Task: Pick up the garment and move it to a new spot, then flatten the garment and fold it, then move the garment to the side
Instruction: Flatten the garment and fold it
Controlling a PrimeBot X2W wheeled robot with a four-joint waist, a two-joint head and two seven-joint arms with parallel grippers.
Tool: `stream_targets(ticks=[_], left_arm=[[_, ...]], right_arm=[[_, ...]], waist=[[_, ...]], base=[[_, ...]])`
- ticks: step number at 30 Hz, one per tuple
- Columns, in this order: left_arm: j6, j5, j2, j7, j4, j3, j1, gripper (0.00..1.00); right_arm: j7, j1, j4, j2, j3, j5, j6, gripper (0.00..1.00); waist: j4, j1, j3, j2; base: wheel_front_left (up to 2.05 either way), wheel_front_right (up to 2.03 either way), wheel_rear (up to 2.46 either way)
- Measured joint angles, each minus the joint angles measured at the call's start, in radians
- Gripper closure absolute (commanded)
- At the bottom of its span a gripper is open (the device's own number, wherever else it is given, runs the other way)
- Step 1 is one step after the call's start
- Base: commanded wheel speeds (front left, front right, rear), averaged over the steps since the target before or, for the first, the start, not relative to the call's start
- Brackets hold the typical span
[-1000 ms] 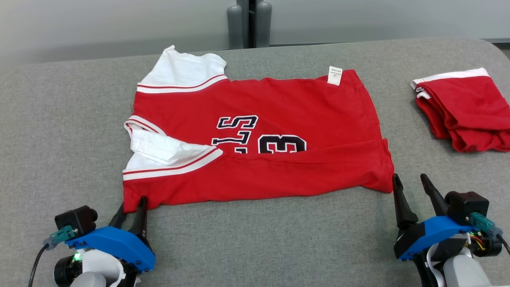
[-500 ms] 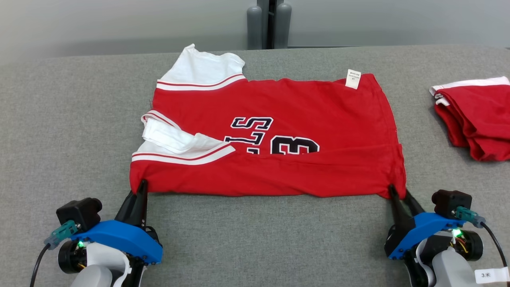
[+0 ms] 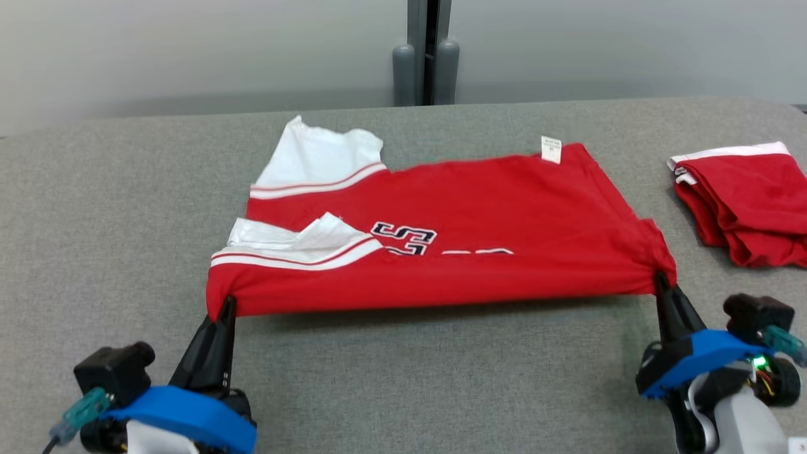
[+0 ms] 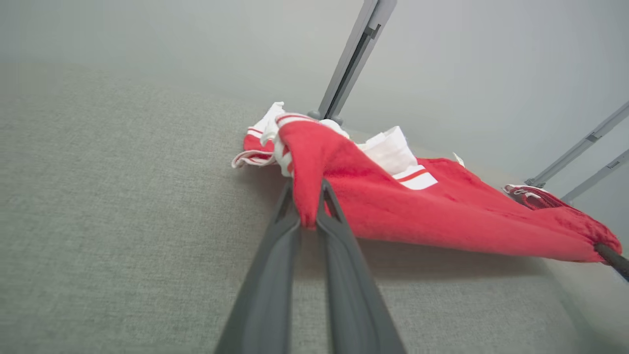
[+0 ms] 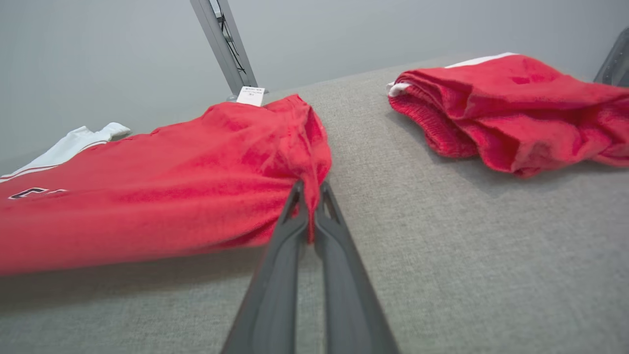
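Two grips: left hand [image 3: 226, 302] and right hand [image 3: 660, 277] pinch garment [image 3: 479, 208] corners | number [image 3: 479, 251] mostly hidden (fold)

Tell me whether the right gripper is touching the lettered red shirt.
Touching. The right wrist view shows the right gripper shut on a bunched corner of the lettered red shirt.

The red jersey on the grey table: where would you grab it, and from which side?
Take the red jersey by the two corners of its near edge, coming in low from the robot's side. It is spread wide, so the corners offer something thin to pinch; the left pincer and right pincer each hold one, shut.
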Motion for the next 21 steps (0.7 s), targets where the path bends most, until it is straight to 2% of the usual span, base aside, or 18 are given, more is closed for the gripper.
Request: stream_targets(ticks=[5,8,12,19,20,21], left_arm=[[0.045,0.002,0.027,0.048,-0.201,-0.009,0.119,1.00],[0.077,0.004,0.050,0.090,-0.264,-0.019,0.197,1.00],[0.105,-0.015,0.052,0.118,-0.281,-0.035,0.294,1.00],[0.103,-0.057,0.028,0.127,-0.227,-0.061,0.352,1.00],[0.101,-0.057,0.028,0.128,-0.211,-0.063,0.352,1.00],[0.098,-0.058,0.025,0.126,-0.200,-0.063,0.349,1.00]], right_arm=[[0.131,0.149,-0.188,0.000,-0.019,-0.008,0.000,1.00],[0.207,0.243,-0.282,-0.001,-0.012,-0.012,0.000,1.00],[0.274,0.348,-0.363,0.000,0.004,0.010,0.000,1.00],[0.294,0.408,-0.389,0.000,0.000,0.026,0.000,1.00],[0.294,0.408,-0.383,0.000,0.002,0.026,0.000,0.83],[0.293,0.408,-0.377,0.000,0.003,0.026,0.000,0.56]], waist=[[0.000,-0.0001,-0.025,0.0000],[0.000,0.0000,-0.032,0.0000],[-0.001,-0.0001,-0.035,0.0000],[-0.002,0.0000,-0.030,0.0000],[-0.003,-0.0001,-0.030,0.0000],[-0.004,-0.0001,-0.031,0.0000]], base=[[0.00,0.00,0.00],[0.00,0.00,0.00],[0.00,0.00,0.00],[0.00,0.00,0.00],[0.00,0.00,0.00],[0.00,0.00,0.00]])
